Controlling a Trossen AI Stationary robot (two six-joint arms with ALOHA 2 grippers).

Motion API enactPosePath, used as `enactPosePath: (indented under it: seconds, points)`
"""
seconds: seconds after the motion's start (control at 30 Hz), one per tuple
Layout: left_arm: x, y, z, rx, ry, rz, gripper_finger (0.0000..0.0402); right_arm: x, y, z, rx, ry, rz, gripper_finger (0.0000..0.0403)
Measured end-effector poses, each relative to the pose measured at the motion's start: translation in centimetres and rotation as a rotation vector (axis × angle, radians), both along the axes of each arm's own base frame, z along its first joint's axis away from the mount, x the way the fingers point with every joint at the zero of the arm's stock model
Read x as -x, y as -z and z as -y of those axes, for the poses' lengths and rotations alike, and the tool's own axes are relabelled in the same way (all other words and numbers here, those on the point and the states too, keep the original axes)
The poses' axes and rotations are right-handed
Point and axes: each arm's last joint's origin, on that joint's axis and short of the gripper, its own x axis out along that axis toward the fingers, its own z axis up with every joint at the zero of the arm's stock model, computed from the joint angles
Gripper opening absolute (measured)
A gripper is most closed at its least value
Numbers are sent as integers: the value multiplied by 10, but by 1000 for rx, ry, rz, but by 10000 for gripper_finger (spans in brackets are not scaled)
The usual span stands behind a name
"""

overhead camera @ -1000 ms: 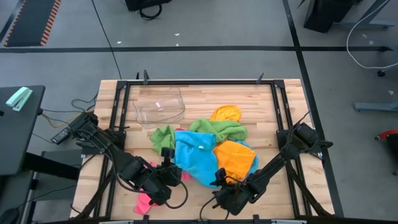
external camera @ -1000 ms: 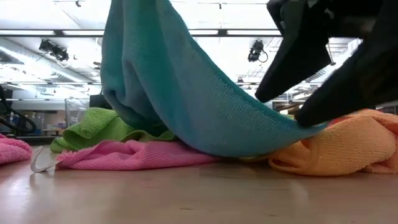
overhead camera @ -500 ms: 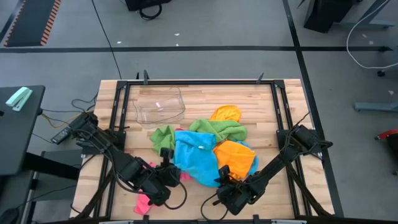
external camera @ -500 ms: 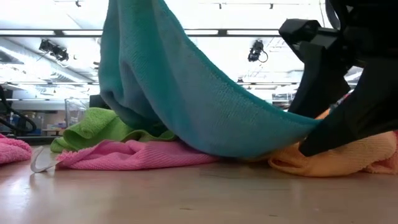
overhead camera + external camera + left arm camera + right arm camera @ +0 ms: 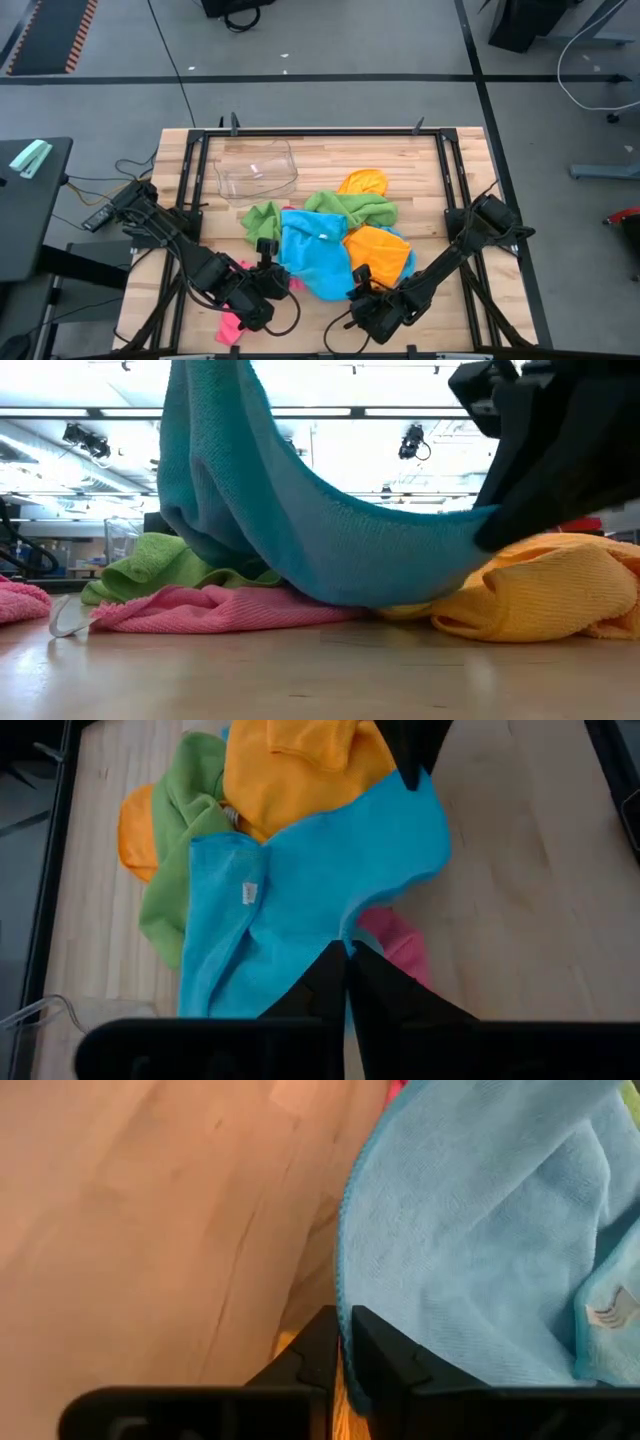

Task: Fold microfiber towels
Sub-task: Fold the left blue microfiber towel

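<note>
Low view: blue towel (image 5: 330,550) hangs lifted | wrist views: left gripper (image 5: 346,952) clamps its edge, right gripper (image 5: 342,1320) is closing on it (high view hides both).

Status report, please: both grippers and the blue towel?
Left gripper shut on blue towel edge. Right gripper closing on its opposite edge. Towel lifted, sagging over pink towel; orange towel beside.

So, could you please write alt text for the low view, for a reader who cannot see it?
A blue towel hangs lifted in a sagging arc, its right end in the closing jaws of the dark right gripper. Beneath it on the wooden table lie a pink towel, a green towel and an orange towel.
</note>
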Motion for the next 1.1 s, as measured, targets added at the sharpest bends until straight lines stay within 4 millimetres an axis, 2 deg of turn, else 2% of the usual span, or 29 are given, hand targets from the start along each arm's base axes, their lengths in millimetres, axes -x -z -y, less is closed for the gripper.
enactPosePath:
  seconds: [0.13,0.3,0.43,0.7,0.83,0.97,1.1]
  points:
    - [0,0,1,16,10,-10,6,5,-17,6,-26,19,-8,41]
    - [-3,-2,3,14,48,20,16,12,-42,12,-54,19,20,37]
    - [-6,-4,6,9,87,49,7,16,-59,16,-128,-37,-11,8]
    - [-6,-4,5,21,68,45,22,19,-56,18,-163,-47,-31,43]
    - [-5,-4,5,23,65,44,11,21,-61,19,-159,-60,-23,61]
    - [-5,-3,5,21,62,39,7,29,-88,26,-146,-77,55,42]
    - [-5,-3,5,30,52,42,22,40,-112,36,-162,-86,91,8]
